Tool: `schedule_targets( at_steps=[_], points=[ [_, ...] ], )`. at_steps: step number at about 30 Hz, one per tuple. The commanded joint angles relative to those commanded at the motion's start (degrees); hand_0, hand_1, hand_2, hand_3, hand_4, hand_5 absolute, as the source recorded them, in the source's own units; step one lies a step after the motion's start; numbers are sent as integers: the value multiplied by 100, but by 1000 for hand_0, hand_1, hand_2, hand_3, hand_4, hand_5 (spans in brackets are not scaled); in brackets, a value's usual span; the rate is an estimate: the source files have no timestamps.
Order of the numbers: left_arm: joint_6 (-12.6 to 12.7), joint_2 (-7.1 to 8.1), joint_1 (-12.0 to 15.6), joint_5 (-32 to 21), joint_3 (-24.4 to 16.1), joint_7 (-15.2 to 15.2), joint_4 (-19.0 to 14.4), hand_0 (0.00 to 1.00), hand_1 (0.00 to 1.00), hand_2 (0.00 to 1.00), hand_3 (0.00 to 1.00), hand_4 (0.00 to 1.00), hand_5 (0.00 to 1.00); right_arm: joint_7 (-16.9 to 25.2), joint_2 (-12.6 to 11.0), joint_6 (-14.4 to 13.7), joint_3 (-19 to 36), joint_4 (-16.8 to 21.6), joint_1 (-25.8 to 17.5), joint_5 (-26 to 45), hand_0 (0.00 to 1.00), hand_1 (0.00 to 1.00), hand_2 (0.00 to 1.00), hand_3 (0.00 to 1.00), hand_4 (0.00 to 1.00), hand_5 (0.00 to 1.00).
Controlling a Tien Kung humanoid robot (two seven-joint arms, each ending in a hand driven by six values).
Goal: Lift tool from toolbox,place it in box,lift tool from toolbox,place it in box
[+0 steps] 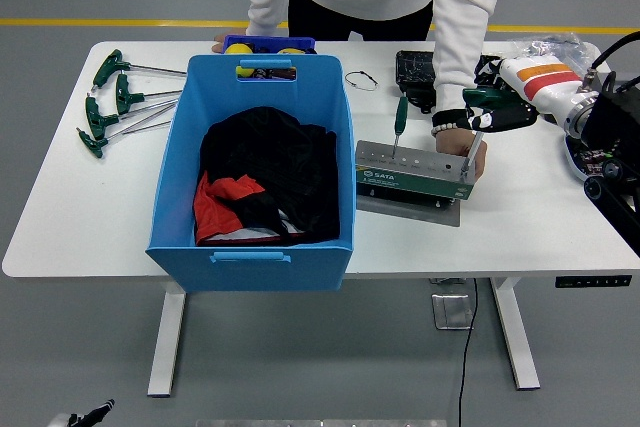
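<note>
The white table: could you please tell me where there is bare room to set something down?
Bare patches: the near-right table top, between the green tool holder and the right edge; the near-left corner, between the blue bin and T-handle wrenches. Crowded: the far right, around the right hand and the person's hand.

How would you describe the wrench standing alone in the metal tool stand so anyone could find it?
Start at the big blue bin. Just right of it sits a green metal stand. One green-handled wrench stands upright near its left end, untouched, unlike the one by the hands.
</note>
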Motion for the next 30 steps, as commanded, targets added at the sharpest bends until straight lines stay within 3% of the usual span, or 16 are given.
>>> schedule_targets(
  at_steps=[5, 6, 11, 12, 23, 24, 30],
  points=[
    [-4, 1, 0, -5, 2, -2, 0, 706, 729, 744, 736, 745, 691, -49, -8, 17, -13, -16, -5, 46, 517, 434, 416, 601, 998, 839],
    [-4, 0, -1, 1, 0, -1, 0, 705, 727, 742, 735, 745, 691, -58, -8, 20, -22, -11, -8, 65, 364, 334, 336, 462, 998, 865],
    [-5, 1, -3, -1, -20, -3, 0, 705, 727, 742, 735, 745, 691, -106, 10, -42, -65, -1, -13, 232, 364, 334, 336, 462, 998, 865],
    [-5, 1, -4, -3, -18, -5, 0, 705, 726, 739, 736, 744, 691, -118, 17, -56, -71, 1, -11, 236, 283, 293, 318, 422, 998, 890],
    [-2, 5, -21, -14, -9, -12, 0, 704, 724, 740, 735, 744, 691, -319, 104, -173, -251, 14, 99, 125, 267, 265, 303, 376, 998, 910],
    [-2, 5, -22, -27, 7, -14, 0, 704, 722, 737, 735, 744, 691, -337, 115, -168, -270, -3, 114, 100, 255, 244, 278, 337, 998, 917],
    [0, 7, -30, -72, 41, -29, 0, 703, 722, 738, 735, 744, 691, -400, 151, -102, -381, -166, 184, -5, 255, 247, 278, 338, 998, 927]
  ],
)
